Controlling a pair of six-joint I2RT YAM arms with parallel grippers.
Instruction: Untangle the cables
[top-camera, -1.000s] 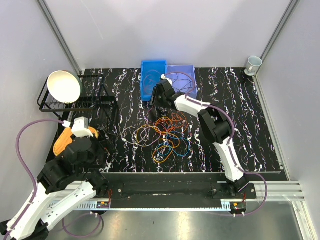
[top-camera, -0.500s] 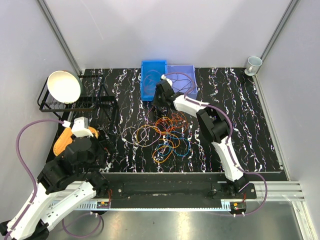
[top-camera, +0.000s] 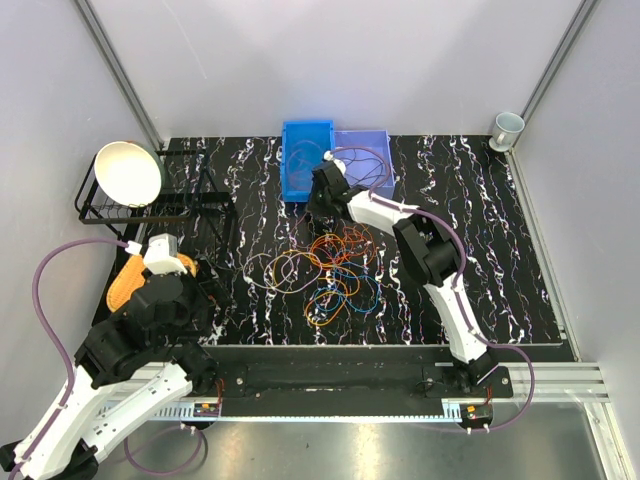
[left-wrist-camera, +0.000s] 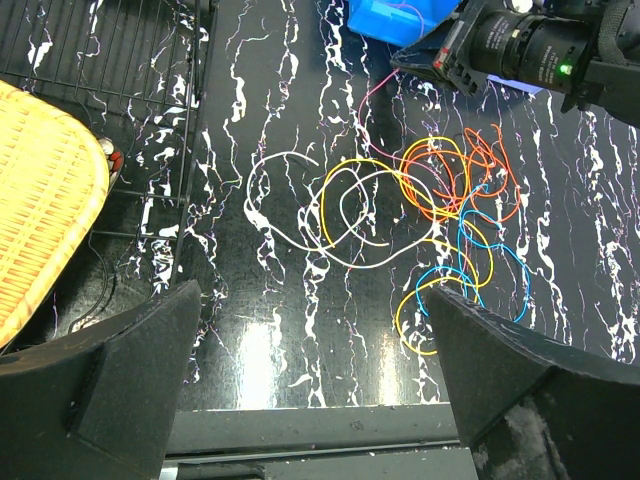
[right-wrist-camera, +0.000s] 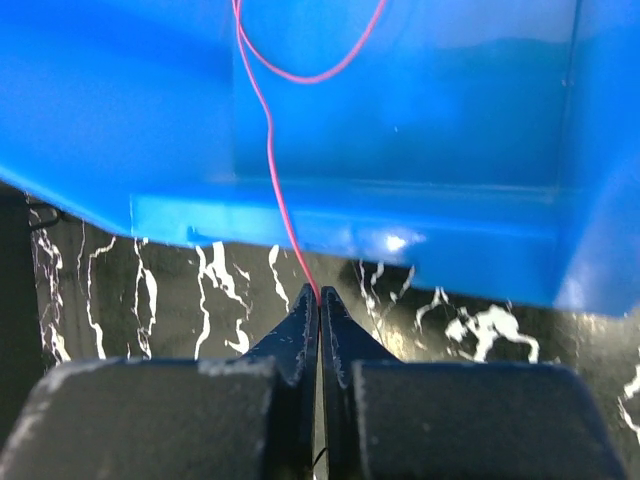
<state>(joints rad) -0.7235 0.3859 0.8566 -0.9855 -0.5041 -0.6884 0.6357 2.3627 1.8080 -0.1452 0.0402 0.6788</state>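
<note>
Right jaws pinch red cable (right-wrist-camera: 270, 150) between tips.

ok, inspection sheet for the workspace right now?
Surface: black marbled table, glossy.
Job's things: cable tangle mid-table, mostly orange, some blue, yellow, white; red cable runs out of the blue bin.
Clutter: bowl on wire rack, woven mat, mug in the far corner.
Grippers: right end effector shut on red cable; left end effector open, holding nothing.
Cables: purple hoses along both arms.
Surroundings: plain grey walls.
</note>
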